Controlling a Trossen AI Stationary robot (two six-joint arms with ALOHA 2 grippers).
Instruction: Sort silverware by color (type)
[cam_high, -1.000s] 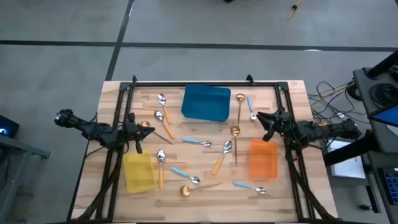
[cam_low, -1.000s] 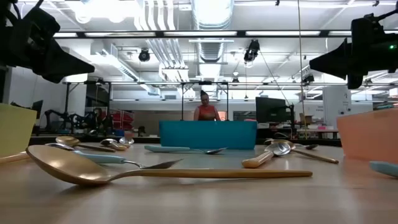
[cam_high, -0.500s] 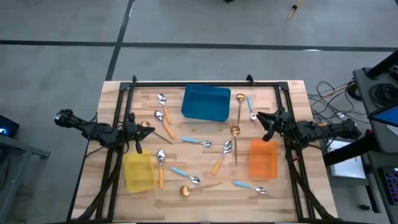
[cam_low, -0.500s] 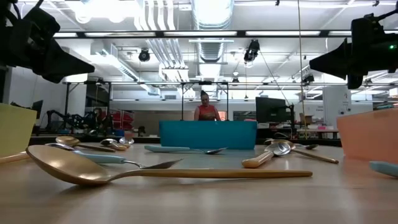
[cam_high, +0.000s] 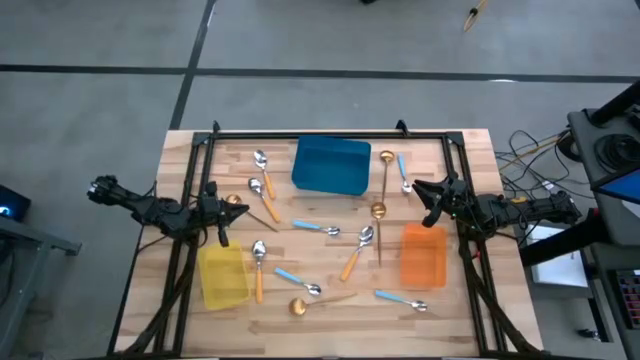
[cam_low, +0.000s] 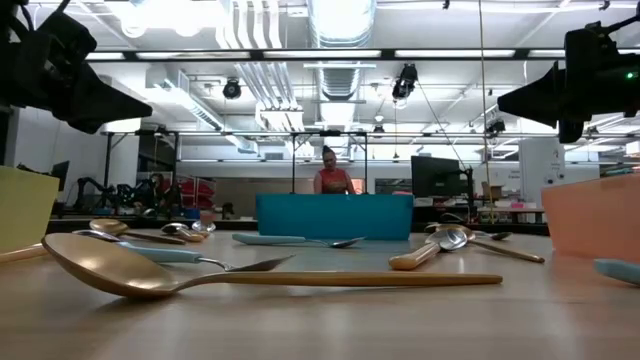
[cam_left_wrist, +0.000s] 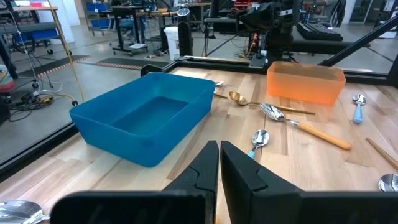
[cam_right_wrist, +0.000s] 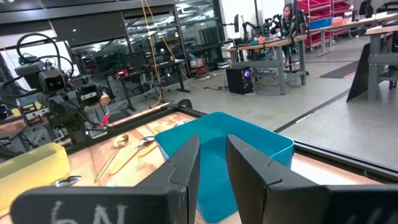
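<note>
Across the wooden table (cam_high: 450, 300), spoons (cam_high: 312, 228) scattered between blue bin (cam_high: 332, 165), yellow bin (cam_high: 222, 276) and orange bin (cam_high: 423, 256). Left gripper (cam_high: 222, 212) at nine o'clock, fingers pressed together, holding nothing, just beside a gold spoon (cam_high: 243, 204). Right gripper (cam_high: 425, 200) at three o'clock, fingers a little apart, seemingly empty, near a blue-handled spoon (cam_high: 378, 212). Both raised above the wood; open room at six o'clock edge.

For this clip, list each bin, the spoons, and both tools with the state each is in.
blue bin: upright, empty.
yellow bin: upright, nothing visible inside.
orange bin: upright, nothing visible inside.
spoons: all loose on the table, none binned.
left tool: shut, empty, above the table's left side.
right tool: slightly open, empty, above the table's right side.
</note>
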